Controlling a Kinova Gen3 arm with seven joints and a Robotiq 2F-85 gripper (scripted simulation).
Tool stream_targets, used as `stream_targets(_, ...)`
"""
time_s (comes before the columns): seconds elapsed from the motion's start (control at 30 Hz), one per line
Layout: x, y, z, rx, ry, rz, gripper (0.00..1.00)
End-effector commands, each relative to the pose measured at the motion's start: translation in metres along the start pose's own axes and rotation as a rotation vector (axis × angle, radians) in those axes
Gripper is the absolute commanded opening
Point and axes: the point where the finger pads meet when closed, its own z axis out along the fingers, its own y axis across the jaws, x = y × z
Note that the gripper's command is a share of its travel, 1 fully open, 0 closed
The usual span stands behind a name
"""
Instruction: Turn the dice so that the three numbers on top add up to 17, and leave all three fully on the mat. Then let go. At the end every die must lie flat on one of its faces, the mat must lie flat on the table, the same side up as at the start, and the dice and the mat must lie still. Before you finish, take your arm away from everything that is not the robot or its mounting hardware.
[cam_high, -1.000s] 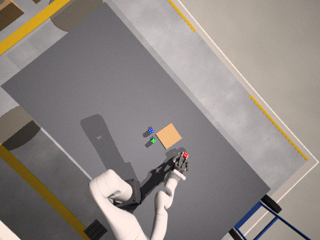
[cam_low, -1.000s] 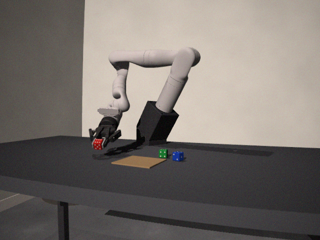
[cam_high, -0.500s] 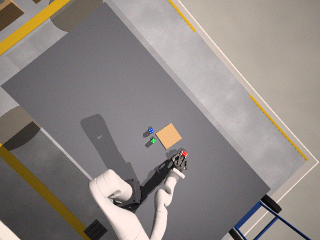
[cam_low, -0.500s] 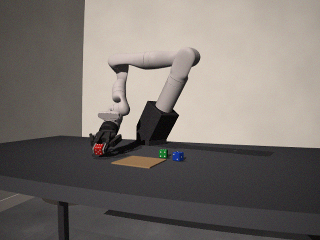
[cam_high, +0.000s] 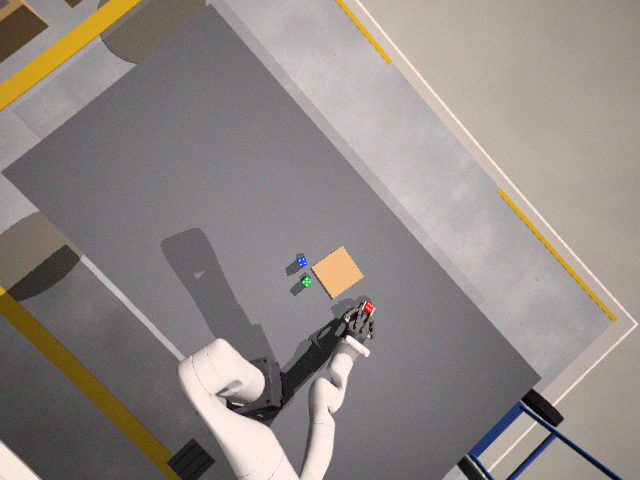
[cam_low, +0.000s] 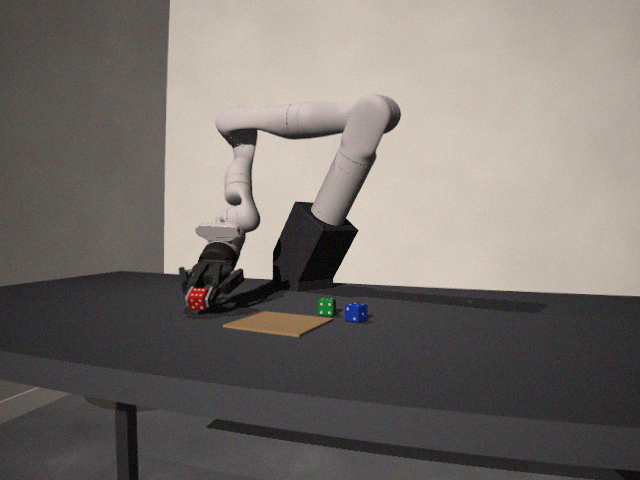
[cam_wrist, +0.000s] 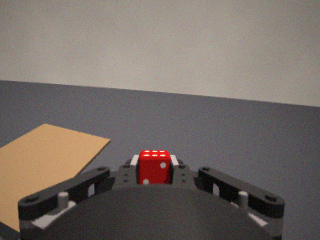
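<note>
My gripper (cam_low: 199, 299) is shut on the red die (cam_low: 197, 298) and holds it low, at or just above the table, beside the mat's corner. The red die also shows in the overhead view (cam_high: 368, 308) and between the fingers in the wrist view (cam_wrist: 155, 166). The tan mat (cam_low: 277, 323) lies flat on the dark table, with no die on it; it also shows in the overhead view (cam_high: 337, 271) and the wrist view (cam_wrist: 42, 165). The green die (cam_low: 326, 306) and the blue die (cam_low: 356, 312) sit on the table just off the mat's other side, close together.
The arm's black base (cam_low: 311, 246) stands behind the mat. The table's front edge (cam_low: 310, 397) runs across the front view.
</note>
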Motion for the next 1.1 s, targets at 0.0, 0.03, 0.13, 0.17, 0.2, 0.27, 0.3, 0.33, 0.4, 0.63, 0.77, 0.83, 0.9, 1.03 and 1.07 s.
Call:
stream_targets(0.0, 0.0007, 0.0005, -0.0002, -0.001, 0.001, -0.001, 0.26)
stream_targets(0.03, 0.0007, 0.0005, -0.0002, -0.001, 0.001, -0.001, 0.26)
stream_targets(0.13, 0.0007, 0.0005, -0.0002, -0.001, 0.001, -0.001, 0.26)
stream_targets(0.17, 0.0007, 0.0005, -0.0002, -0.001, 0.001, -0.001, 0.26)
stream_targets(0.2, 0.0007, 0.0005, -0.0002, -0.001, 0.001, -0.001, 0.26)
stream_targets(0.27, 0.0007, 0.0005, -0.0002, -0.001, 0.001, -0.001, 0.26)
stream_targets(0.3, 0.0007, 0.0005, -0.0002, -0.001, 0.001, -0.001, 0.26)
stream_targets(0.33, 0.0007, 0.0005, -0.0002, -0.001, 0.001, -0.001, 0.26)
stream_targets(0.4, 0.0007, 0.0005, -0.0002, -0.001, 0.001, -0.001, 0.26)
stream_targets(0.63, 0.0005, 0.0005, -0.0001, -0.001, 0.001, -0.001, 0.26)
stream_targets(0.77, 0.0001, 0.0005, 0.0001, -0.001, 0.001, -0.001, 0.26)
stream_targets(0.83, -0.0006, 0.0005, 0.0005, -0.001, 0.001, -0.001, 0.26)
stream_targets(0.9, -0.0015, 0.0005, 0.0010, -0.001, 0.001, -0.001, 0.26)
stream_targets(1.03, -0.0039, 0.0005, 0.0022, -0.001, 0.001, -0.001, 0.26)
stream_targets(1.07, -0.0045, 0.0005, 0.0026, -0.001, 0.001, -0.001, 0.26)
